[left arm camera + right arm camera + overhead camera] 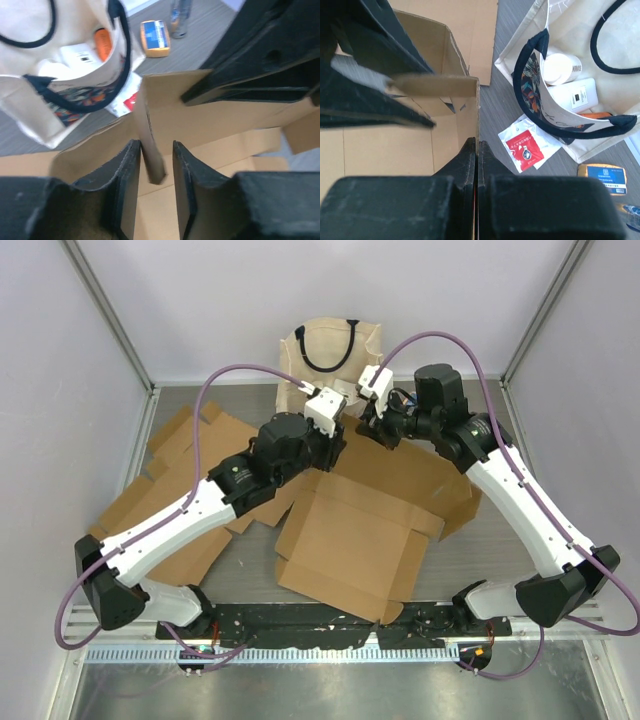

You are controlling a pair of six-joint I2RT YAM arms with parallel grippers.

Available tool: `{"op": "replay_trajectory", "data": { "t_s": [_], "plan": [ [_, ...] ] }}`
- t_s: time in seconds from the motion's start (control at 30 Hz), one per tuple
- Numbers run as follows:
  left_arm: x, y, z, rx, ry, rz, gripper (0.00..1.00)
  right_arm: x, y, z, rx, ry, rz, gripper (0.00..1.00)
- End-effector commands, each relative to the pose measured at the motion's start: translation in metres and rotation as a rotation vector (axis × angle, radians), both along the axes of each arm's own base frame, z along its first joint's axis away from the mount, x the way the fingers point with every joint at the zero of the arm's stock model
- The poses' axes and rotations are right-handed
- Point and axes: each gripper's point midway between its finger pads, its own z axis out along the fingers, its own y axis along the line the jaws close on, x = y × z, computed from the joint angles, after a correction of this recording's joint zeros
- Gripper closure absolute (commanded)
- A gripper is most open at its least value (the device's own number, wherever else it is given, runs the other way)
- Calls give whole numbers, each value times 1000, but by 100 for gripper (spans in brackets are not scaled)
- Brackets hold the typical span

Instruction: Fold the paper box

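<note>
Two arms rise from the 6 o'clock edge of the surface [250,570] and reach away toward 12 o'clock. Just beyond their bases, at the middle, lies the paper box [350,540], one unfolded brown blank with its far wall and a flap [150,135] standing up. A second cardboard sheet [180,465] lies flat at 9 o'clock, partly under the left arm. At the box's far edge the two end effectors meet. The left end effector [156,147] straddles the raised flap with its fingers parted, a sliver of gap showing on one side, so it is not yet pinching. The right end effector [477,145] is closed tight on the thin edge of the upright wall. Farther out, at 12 o'clock, stands one cream tote bag [330,345] with dark handles; beside it lie one red packet [525,150] and one yellow-and-blue pack [602,175].
</note>
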Motion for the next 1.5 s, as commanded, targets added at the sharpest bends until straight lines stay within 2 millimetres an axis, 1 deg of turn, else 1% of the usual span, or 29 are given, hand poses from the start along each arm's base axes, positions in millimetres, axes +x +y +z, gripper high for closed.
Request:
{"op": "replay_trajectory", "data": {
  "t_s": [0.0, 0.03, 0.07, 0.13, 0.27, 0.37, 0.43, 0.5, 0.53, 0.57, 0.6, 0.63, 0.67, 0.7, 0.73, 0.77, 0.83, 0.9, 0.97, 1.0, 1.07, 1.1, 1.13, 1.17, 1.2, 1.27, 1.3, 1.4, 1.47],
  "plan": [
    [-15, -40, 43, -229, 3, -154, 61, -6, 13, 37, 115, -74, 47, 99],
    [-18, -46, 43, -241, 10, -187, 55, -7, 14, 36, 115, -68, 56, 99],
    [-18, -49, 48, -260, -4, -199, 51, -8, 15, 36, 117, -70, 62, 99],
    [-14, -53, 47, -251, -21, -209, 44, -10, 16, 36, 119, -66, 72, 99],
    [-12, -63, 42, -219, -28, -254, 40, -21, 21, 37, 139, -56, 114, 99],
    [-7, -65, 42, -230, -29, -283, 37, -26, 22, 36, 143, -53, 127, 99],
    [-3, -61, 38, -227, -23, -273, 37, -26, 20, 37, 143, -58, 119, 99],
    [-9, -48, 42, -215, -12, -255, 37, -20, 14, 36, 126, -71, 69, 99],
    [-14, -42, 32, -202, 9, -246, 38, -15, 10, 37, 119, -81, 39, 99],
    [-20, -33, 31, -204, 13, -234, 38, -13, 8, 38, 113, -87, 15, 99],
    [-30, -15, 44, -252, -3, -202, 38, -9, 4, 37, 105, -92, -12, 99],
    [-36, -5, 18, -228, 33, -182, 38, -9, 3, 40, 112, -90, -22, 99],
    [-42, 5, 9, -217, 47, -166, 38, -10, 3, 41, 115, -86, -25, 99],
    [-50, 22, 13, -234, 42, -134, 38, -9, 3, 41, 118, -79, -26, 99],
    [-48, 33, -9, -212, 85, -67, 38, -12, 3, 44, 126, -68, -24, 99],
    [-50, 45, -24, -189, 130, -16, 38, -12, 4, 43, 127, -58, -23, 99],
    [-52, 66, -36, -201, 179, 93, 40, -14, 5, 45, 138, -48, -22, 99],
    [-54, 69, -46, -204, 196, 104, 43, -16, 6, 46, 149, -45, -17, 99],
    [-44, 71, -50, -212, 178, 156, 48, -17, 7, 46, 158, -38, -15, 99],
    [-39, 72, -51, -206, 173, 180, 53, -17, 7, 46, 161, -37, -16, 99],
    [-25, 74, -60, -165, 154, 240, 58, -17, 8, 48, 166, -37, -12, 99],
    [-19, 74, -58, -159, 144, 263, 64, -17, 8, 49, 168, -38, -12, 99],
    [-13, 74, -66, -125, 150, 296, 66, -18, 9, 49, 169, -38, -9, 99],
    [-4, 83, -70, -98, 137, 369, 69, -17, 8, 49, 168, -41, -10, 99],
    [2, 87, -66, -91, 120, 413, 75, -17, 8, 51, 170, -45, -13, 99],
    [14, 102, -77, -27, 106, 534, 81, -16, 8, 52, 170, -48, -14, 99],
    [17, 105, -77, -12, 97, 559, 84, -17, 8, 53, 171, -51, -12, 99],
    [27, 110, -89, 56, 87, 618, 87, -18, 7, 55, 171, -58, -10, 99],
    [29, 105, -98, 70, 95, 615, 88, -19, 7, 58, 175, -65, -6, 99]
  ]
}}
